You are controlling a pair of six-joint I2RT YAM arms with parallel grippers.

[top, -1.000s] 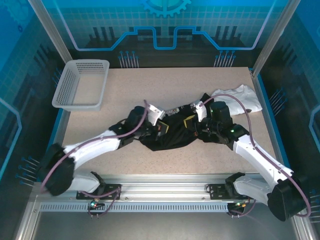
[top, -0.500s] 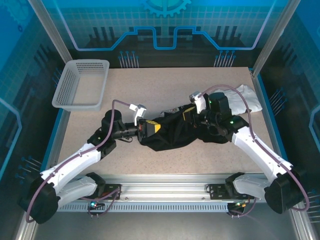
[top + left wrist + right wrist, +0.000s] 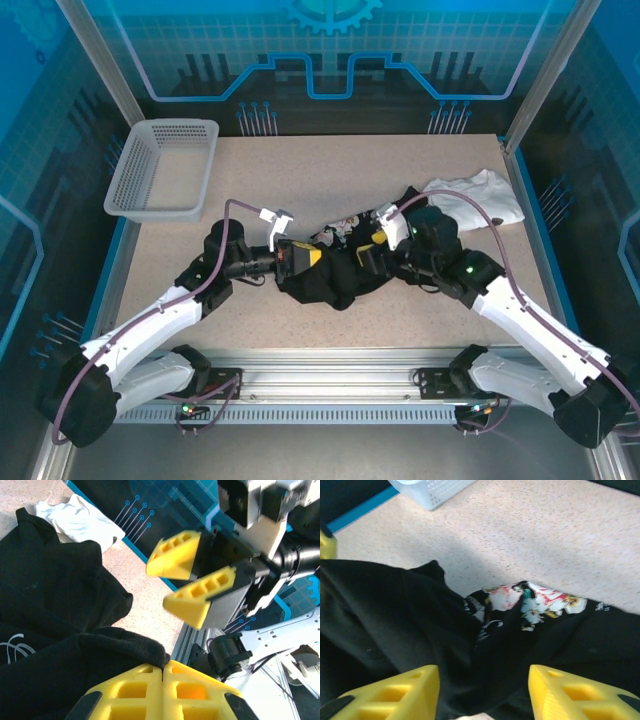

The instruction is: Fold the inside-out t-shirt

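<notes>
The tabletop (image 3: 400,170) carries the inside-out t-shirt (image 3: 335,278), bunched near its centre, with the floral print (image 3: 535,605) peeking out at 12 o'clock. We judge it is being spread out before folding. The left claw (image 3: 163,668) pinches its 9 o'clock edge; the right claw (image 3: 484,674) hangs open at 3 o'clock and needs a hold next. We cannot read the white script (image 3: 12,647) on the cloth.

Count for you, operator: one table (image 3: 400,170). On it: one black t-shirt (image 3: 335,275), one white garment (image 3: 480,192), one basket (image 3: 160,170). Two grippers: left gripper (image 3: 163,669), right gripper (image 3: 484,685).
</notes>
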